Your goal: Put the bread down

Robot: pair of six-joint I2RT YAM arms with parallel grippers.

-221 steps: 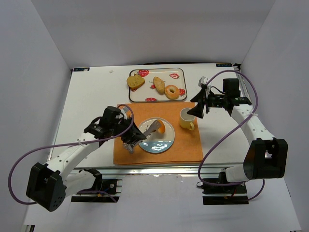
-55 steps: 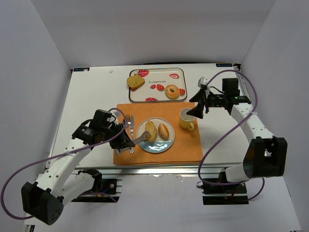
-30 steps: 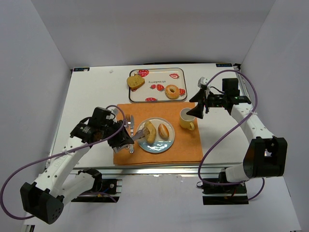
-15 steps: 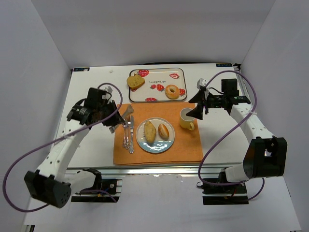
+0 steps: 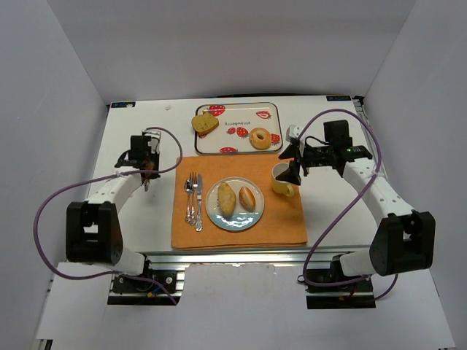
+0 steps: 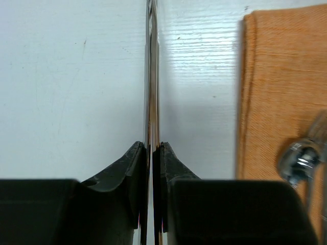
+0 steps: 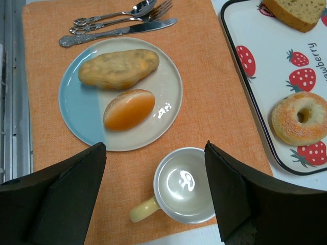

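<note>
Two golden-brown bread rolls lie side by side on a white and blue plate (image 5: 219, 216): the longer loaf (image 5: 228, 198) on the left, the rounder roll (image 5: 249, 197) on the right. The right wrist view shows the loaf (image 7: 118, 68), the round roll (image 7: 129, 109) and the plate (image 7: 82, 109). My right gripper (image 5: 292, 166) is open and empty above the yellow-handled cup (image 5: 282, 179); its fingers straddle the cup (image 7: 186, 185) in the right wrist view (image 7: 155, 148). My left gripper (image 5: 149, 168) is off the mat's left edge, with jaws closed (image 6: 152, 145) on a thin shiny metal strip (image 6: 152, 61) seen edge-on.
The orange mat (image 5: 277, 219) carries the plate, the cup and a fork, spoon and knife (image 5: 192, 198) left of the plate. A strawberry-print tray (image 5: 237, 120) at the back holds a toast slice (image 5: 205, 124) and a bagel (image 5: 259, 138). White walls enclose the table.
The longer loaf has gone from the tray to the plate beside the round roll. My left arm has pulled back left off the mat. Cutlery still lies on the mat. My right gripper has shifted slightly left.
</note>
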